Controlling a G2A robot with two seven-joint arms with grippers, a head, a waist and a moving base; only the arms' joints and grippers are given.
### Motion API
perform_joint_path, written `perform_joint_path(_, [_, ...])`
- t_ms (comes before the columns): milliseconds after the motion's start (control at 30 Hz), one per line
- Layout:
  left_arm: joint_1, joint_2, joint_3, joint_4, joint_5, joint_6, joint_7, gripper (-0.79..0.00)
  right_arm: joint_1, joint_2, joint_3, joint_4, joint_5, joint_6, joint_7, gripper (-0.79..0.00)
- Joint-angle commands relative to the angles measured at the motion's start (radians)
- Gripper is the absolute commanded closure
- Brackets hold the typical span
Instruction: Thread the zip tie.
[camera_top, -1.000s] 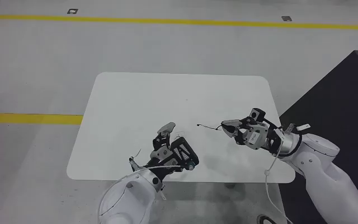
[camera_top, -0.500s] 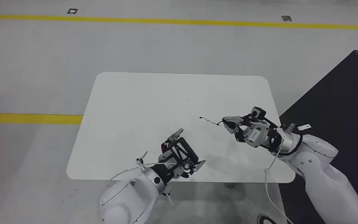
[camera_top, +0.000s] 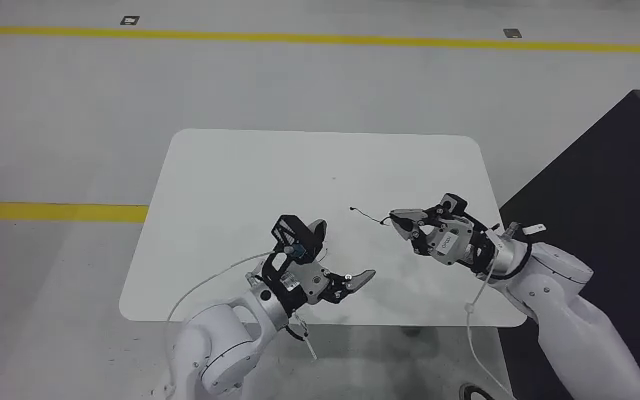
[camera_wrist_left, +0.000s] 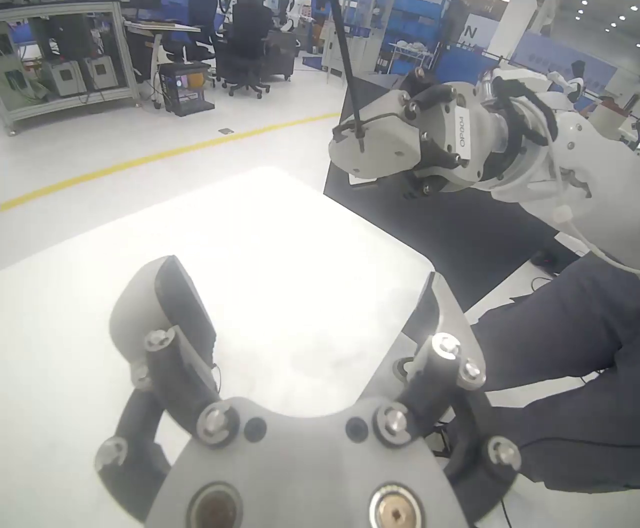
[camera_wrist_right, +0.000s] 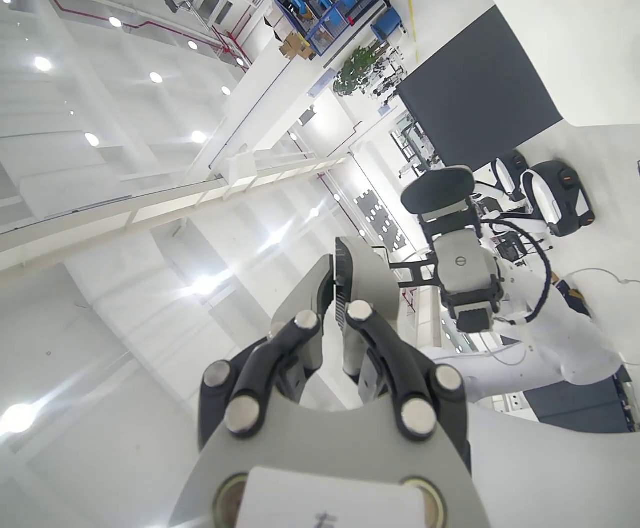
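Zip tie (camera_top: 372, 219), a thin black strip, sticks out of the right gripper's tips toward 10 o'clock, in the air over the white surface (camera_top: 250, 180) and a little toward 3 o'clock from its middle.

Nearest the robot, at about 6 o'clock on the surface, the left gripper (camera_top: 338, 256) hangs over the near edge. It is spread wide and holds nothing, and it sits well apart from the strip with bare tabletop between them. A white cable (camera_top: 480, 300) droops from the right arm past the near edge at 4 o'clock. Beyond the surface, a dark panel (camera_top: 600, 170) stands at 3 o'clock. One yellow line (camera_top: 70, 212) crosses the floor at 9 o'clock, and another runs far off at 12 o'clock.

In the left wrist view the strip (camera_wrist_left: 350, 75) rises from the right gripper (camera_wrist_left: 352, 152) and runs out of frame, so its free end is cut off. Which end carries the locking head is too small to tell from above.

The right gripper (camera_top: 403, 221) is pinched narrow on the strip. In its own wrist view the jaws (camera_wrist_right: 336, 285) nearly meet, and the strip cannot be picked out between them.
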Motion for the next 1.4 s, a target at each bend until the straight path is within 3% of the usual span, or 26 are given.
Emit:
perform_joint_path(0, [0.000, 0.000, 0.000, 0.000, 0.000, 0.000, 0.000, -0.785, 0.000, 0.000, 0.000, 0.000, 0.000, 0.000, 0.000, 0.000])
perform_joint_path(267, [0.016, -0.005, 0.049, 0.050, -0.148, 0.044, 0.150, -0.785, -0.006, -0.010, -0.012, -0.011, 0.013, -0.041, -0.046, 0.000])
perform_joint_path(300, [0.015, -0.005, 0.049, 0.055, -0.170, 0.051, 0.154, -0.767, -0.006, -0.011, -0.014, -0.012, 0.012, -0.040, -0.049, 0.000])
perform_joint_path(367, [0.014, -0.005, 0.047, 0.061, -0.202, 0.069, 0.170, -0.634, -0.006, -0.013, -0.013, -0.012, 0.009, -0.039, -0.055, 0.000])
perform_joint_path(467, [0.010, -0.005, 0.052, 0.073, -0.225, 0.099, 0.181, -0.542, -0.006, -0.015, -0.017, -0.011, 0.007, -0.038, -0.057, 0.000])
perform_joint_path(867, [-0.030, -0.007, 0.117, 0.095, -0.205, 0.166, 0.221, -0.453, 0.006, -0.026, -0.046, -0.019, -0.021, -0.027, -0.066, 0.000])
perform_joint_path(967, [-0.030, -0.006, 0.106, 0.094, -0.230, 0.182, 0.247, -0.366, 0.009, -0.028, -0.046, -0.019, -0.021, -0.027, -0.065, 0.000])
perform_joint_path(1367, [-0.029, 0.001, 0.121, 0.078, -0.236, 0.187, 0.246, -0.339, 0.009, -0.036, -0.044, -0.016, -0.027, -0.024, -0.067, 0.000])
